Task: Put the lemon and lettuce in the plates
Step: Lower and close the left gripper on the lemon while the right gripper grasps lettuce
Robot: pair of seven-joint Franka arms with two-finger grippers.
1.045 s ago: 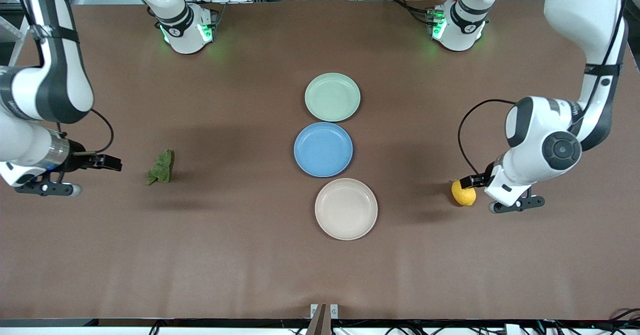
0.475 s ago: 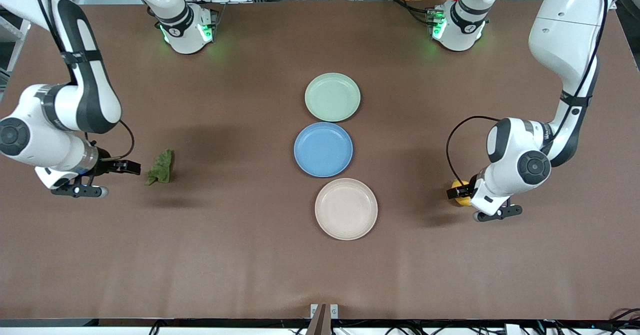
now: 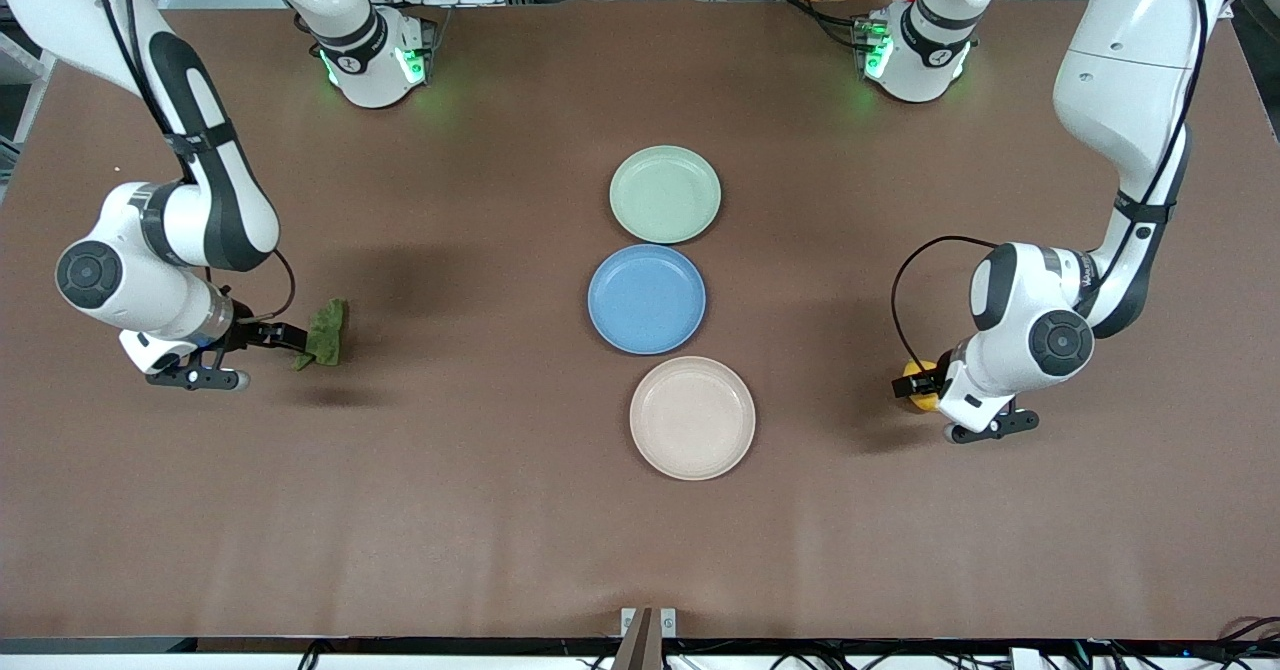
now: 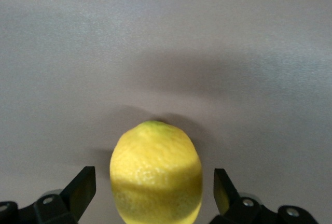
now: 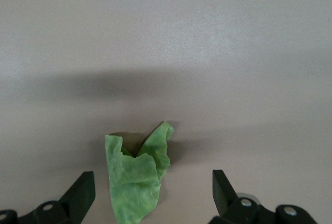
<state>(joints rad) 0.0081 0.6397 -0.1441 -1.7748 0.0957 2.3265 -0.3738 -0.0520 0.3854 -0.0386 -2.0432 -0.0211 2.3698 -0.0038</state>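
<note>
The small oval bright yellow lemon [image 4: 155, 172] lies on the brown surface [image 3: 480, 510] toward the left arm's end, well apart from the plates, and sits squarely between the two dark fingers of the left pincer [image 4: 154, 195], its pointed tip aimed away from the wrist so its long axis runs along the approach line; the jaws stand wide apart on either side with a gap to the skin, holding nothing. At the right arm's end, the small dull green wrinkly lettuce leaf [image 5: 136, 178] lies flat and likewise falls between the fingers of the right pincer [image 5: 153, 195], which is spread wide and grips nothing. Each arm is plainly the nearer one to its own item. The pale green round plate [image 3: 665, 194] and beige-white round plate [image 3: 692, 417] sit mid-surface with a blue round plate [image 3: 647, 299] between them.
</note>
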